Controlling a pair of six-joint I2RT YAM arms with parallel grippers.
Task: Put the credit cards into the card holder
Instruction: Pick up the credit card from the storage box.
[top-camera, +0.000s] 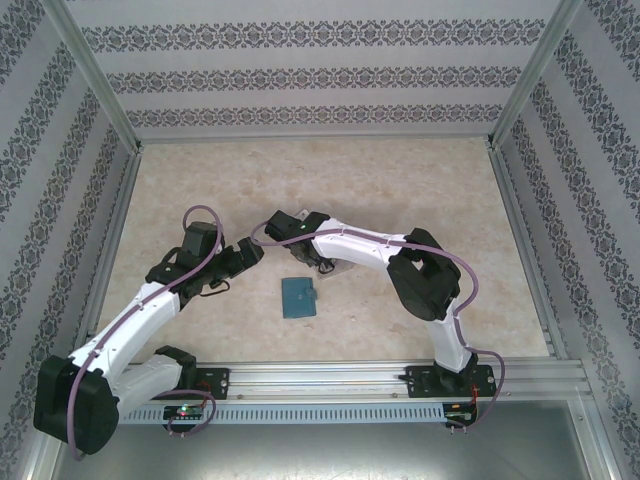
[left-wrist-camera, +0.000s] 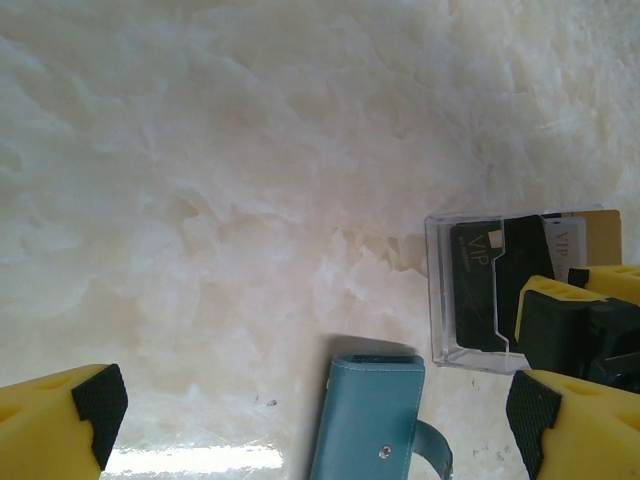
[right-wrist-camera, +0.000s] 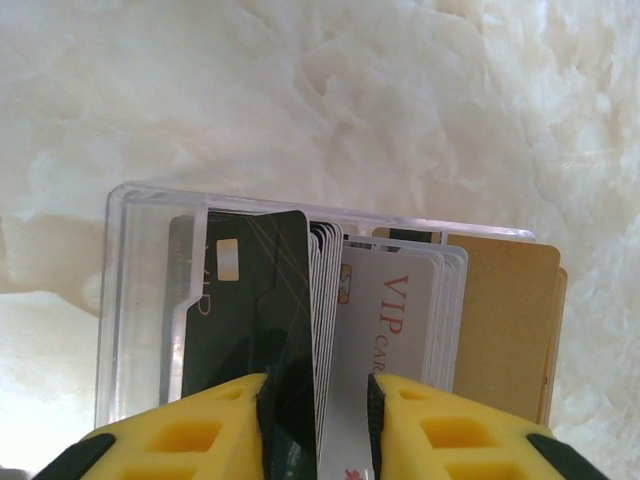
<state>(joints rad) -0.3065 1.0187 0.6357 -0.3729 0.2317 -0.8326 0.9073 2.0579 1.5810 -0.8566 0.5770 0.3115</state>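
Marble tabletop (right-wrist-camera: 420, 90): my left gripper (left-wrist-camera: 312, 400) gapes wide, empty; right gripper (right-wrist-camera: 317, 392) is closing on credit cards (right-wrist-camera: 255, 300) standing in clear box (right-wrist-camera: 135, 300).

"VIP" on the silver card (right-wrist-camera: 400, 320)

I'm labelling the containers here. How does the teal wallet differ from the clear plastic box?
The wallet is opaque teal; the box is clear. The wallet is folded shut, nothing showing inside; the box holds a row of cards. The wallet lies with no gripper on it; the right gripper reaches into the box, cards between its fingers. Both rest on the pale table.
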